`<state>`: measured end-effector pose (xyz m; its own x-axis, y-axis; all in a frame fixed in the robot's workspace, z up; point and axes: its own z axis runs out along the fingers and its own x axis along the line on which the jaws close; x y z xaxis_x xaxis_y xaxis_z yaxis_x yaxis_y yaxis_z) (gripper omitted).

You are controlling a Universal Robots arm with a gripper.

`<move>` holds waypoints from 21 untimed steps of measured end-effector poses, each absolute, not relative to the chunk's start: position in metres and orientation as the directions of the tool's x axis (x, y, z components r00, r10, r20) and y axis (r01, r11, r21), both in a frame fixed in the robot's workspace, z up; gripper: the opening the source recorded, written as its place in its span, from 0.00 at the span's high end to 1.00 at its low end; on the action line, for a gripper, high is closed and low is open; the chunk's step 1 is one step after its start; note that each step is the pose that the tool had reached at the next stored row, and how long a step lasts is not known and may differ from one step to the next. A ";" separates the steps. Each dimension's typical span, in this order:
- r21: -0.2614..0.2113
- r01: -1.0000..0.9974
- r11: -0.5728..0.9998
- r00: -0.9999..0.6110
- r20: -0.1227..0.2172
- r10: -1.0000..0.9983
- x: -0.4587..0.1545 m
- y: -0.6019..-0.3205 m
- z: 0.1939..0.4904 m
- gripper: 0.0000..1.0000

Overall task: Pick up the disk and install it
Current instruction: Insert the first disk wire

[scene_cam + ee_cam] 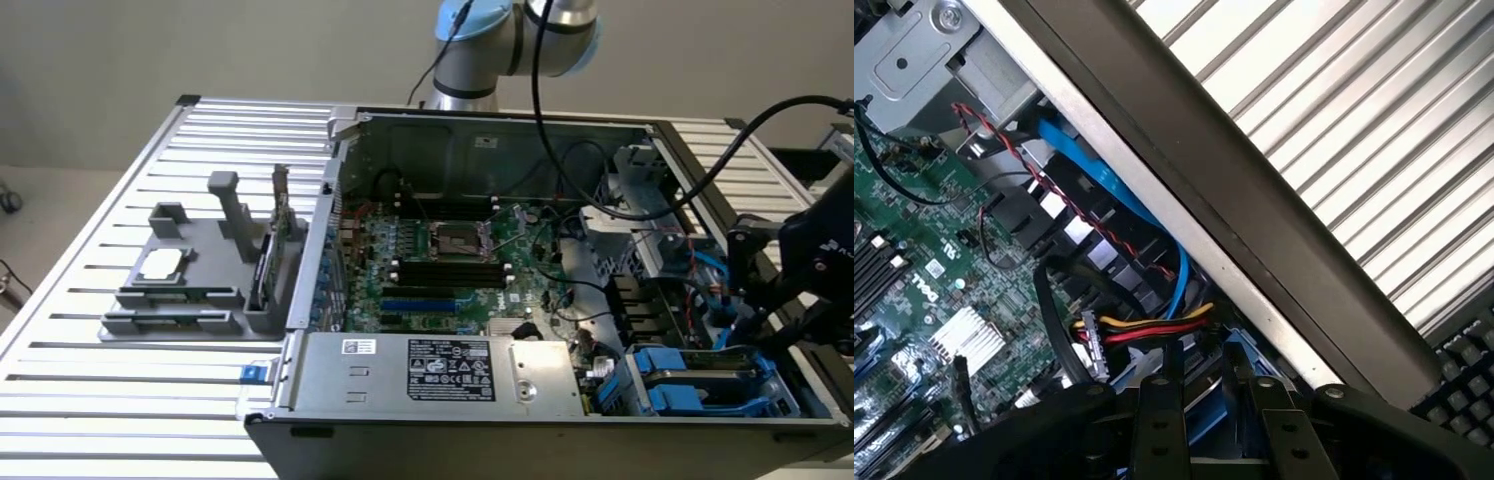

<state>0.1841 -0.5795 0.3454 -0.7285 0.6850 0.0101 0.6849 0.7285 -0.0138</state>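
Disk [705, 378] lies in computer case [467, 442]; tool [1216, 400] above, fingers partly closed.

A plain pale wall [200, 45] is seen behind a table [94, 400] topped with ribbed silver metal slats. A beige floor [54, 215] is glimpsed at the exterior view's left.

Slatted aluminium table [80, 400], ribs running across the exterior view from left to right. Open desktop PC case [534, 445] lies on its side on the slats, side panel off, covering the middle and the exterior view's right. Grey parts fixture [187, 300] sits flat on the slats just beside the case, on the exterior view's left.
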 end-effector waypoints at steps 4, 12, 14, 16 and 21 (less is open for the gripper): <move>-0.015 0.687 0.727 -0.727 0.009 0.687 0.184 -0.576 0.345 0.70; -0.020 0.695 0.719 -0.719 0.005 0.695 0.184 -0.575 0.344 0.70; -0.022 0.698 0.716 -0.716 0.003 0.698 0.184 -0.575 0.344 0.70; -0.025 0.701 0.713 -0.713 -0.001 0.701 0.184 -0.574 0.343 0.70; -0.031 0.706 0.707 -0.708 -0.007 0.706 0.184 -0.572 0.342 0.70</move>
